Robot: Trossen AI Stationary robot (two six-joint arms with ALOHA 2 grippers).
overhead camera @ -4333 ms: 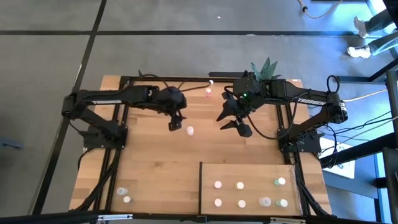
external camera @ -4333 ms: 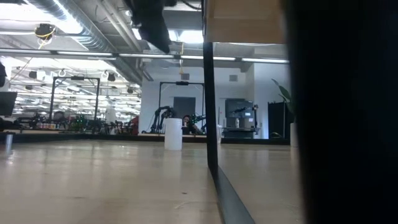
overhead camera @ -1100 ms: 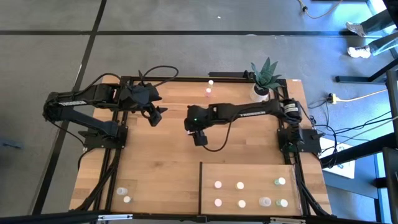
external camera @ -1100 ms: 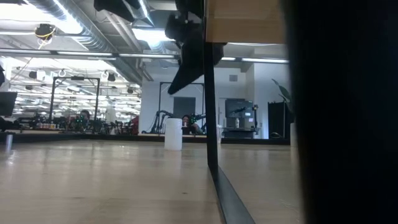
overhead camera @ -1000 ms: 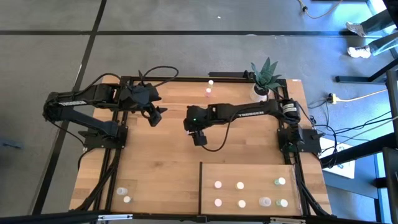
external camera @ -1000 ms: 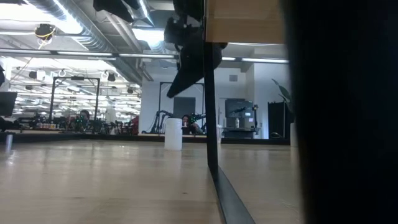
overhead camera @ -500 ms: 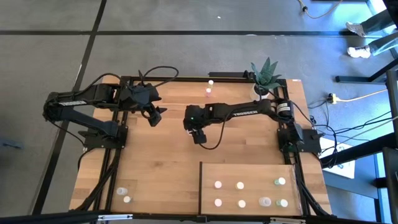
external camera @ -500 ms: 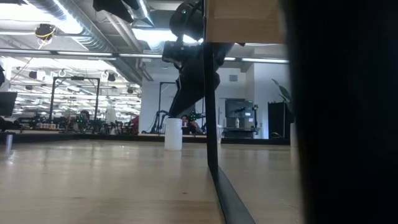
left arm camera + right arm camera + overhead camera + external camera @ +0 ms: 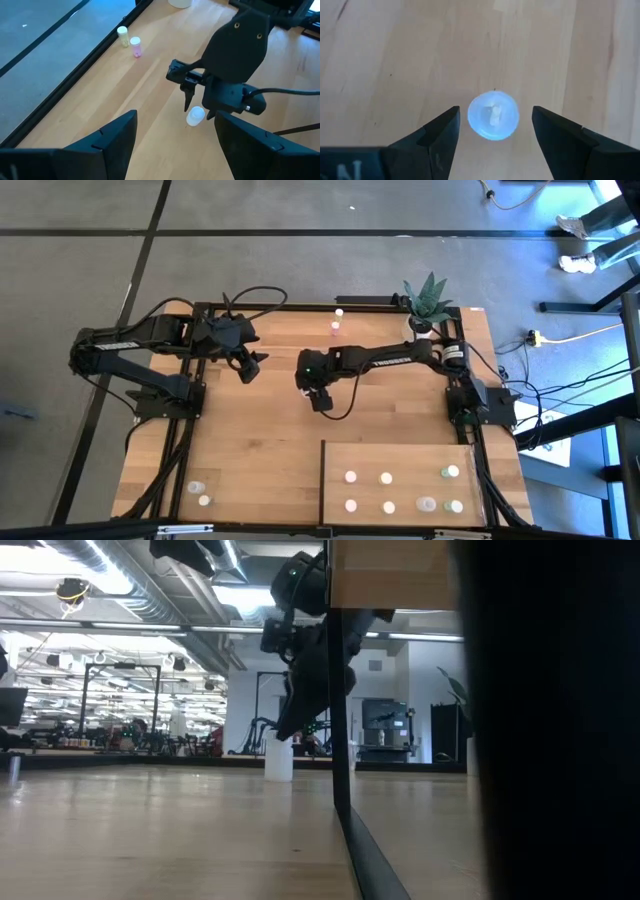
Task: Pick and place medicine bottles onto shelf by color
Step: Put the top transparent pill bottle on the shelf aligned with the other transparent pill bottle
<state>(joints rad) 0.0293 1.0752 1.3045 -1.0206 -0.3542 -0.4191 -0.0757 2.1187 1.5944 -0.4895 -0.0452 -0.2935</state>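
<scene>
Overhead, the right end effector [image 9: 316, 394] is reaching out over the middle of the planked surface [image 9: 250, 450], hiding the bottle it is working on, while the left end effector [image 9: 247, 367] is waiting near the far left side with its fingers apart and nothing in them. The shelf [image 9: 400, 455] is lying at the near right corner, already carrying several medicine bottles [image 9: 386, 478] (whitish ones to the left, greenish ones to the right). Two more are sitting at the near left corner and two by the far edge.

From surface height, the right arm is hanging just above a white bottle [image 9: 279, 756] standing upright, its fingertips not yet alongside the bottle's body.

Through the left wrist camera, the right end effector [image 9: 196, 106] is poised over the white bottle [image 9: 195, 116], with the yellow bottle [image 9: 122, 36] and pink bottle [image 9: 135, 46] standing side by side well beyond it.

Through the right wrist camera, the bottle cap [image 9: 493, 115] is showing centred between the two wide-spread fingers [image 9: 440, 137], which are gripping nothing.

Judging from this, the grasp is being lined up well; the arm should be descending straight, keeping the cap centred, and closing only once the fingers are flanking the body, since a one-sided touch could tip so small a bottle.
</scene>
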